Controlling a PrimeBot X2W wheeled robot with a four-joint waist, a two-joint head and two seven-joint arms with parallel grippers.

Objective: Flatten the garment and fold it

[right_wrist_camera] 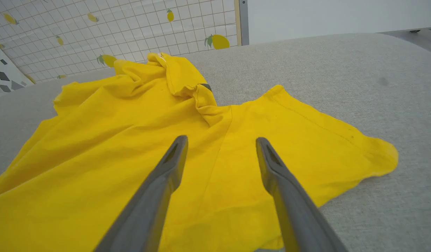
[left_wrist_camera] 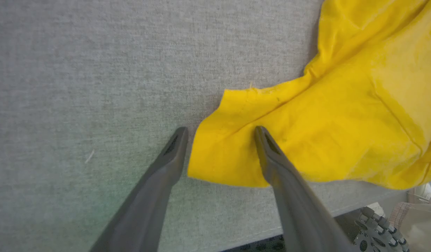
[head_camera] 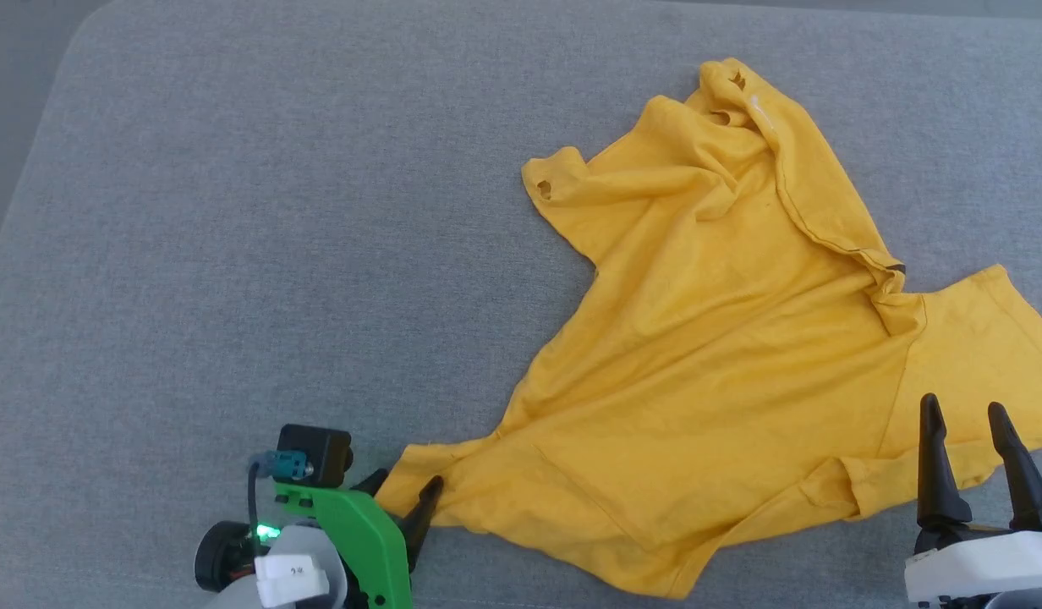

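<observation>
- garment [head_camera: 724,355]: yellow t-shirt lying plain side up on the grey worktop [head_camera: 233,254]. it spreads from the left gripper's fingertips across to just ahead of and under the right gripper.
- condition: partly spread, not flat. the middle lies in broad loose creases. the part furthest from both grippers is bunched and twisted in ridges. the near hem between the two grippers is turned over on itself.
- progress, judged: flattening is early and no fold has been made. the bunched far part has yet to be pulled out, the creases smoothed and the hem squared before folding.
- left gripper [head_camera: 405,486]: low on the worktop with jaws wide apart, holding nothing. in the left wrist view a garment corner lies loose between its fingers [left_wrist_camera: 271,157], and one finger overlaps the cloth.
- right gripper [head_camera: 962,404]: jaws wide apart and empty, above the sleeve that fans out ahead of it.
- surroundings: a tiled wall with lemon prints [right_wrist_camera: 96,35] beyond the worktop, far ahead of the right gripper. the worktop edge shows behind the left gripper.
- obstructions: none on the worktop. the garment's own twisted folds look like the only hindrance.
</observation>
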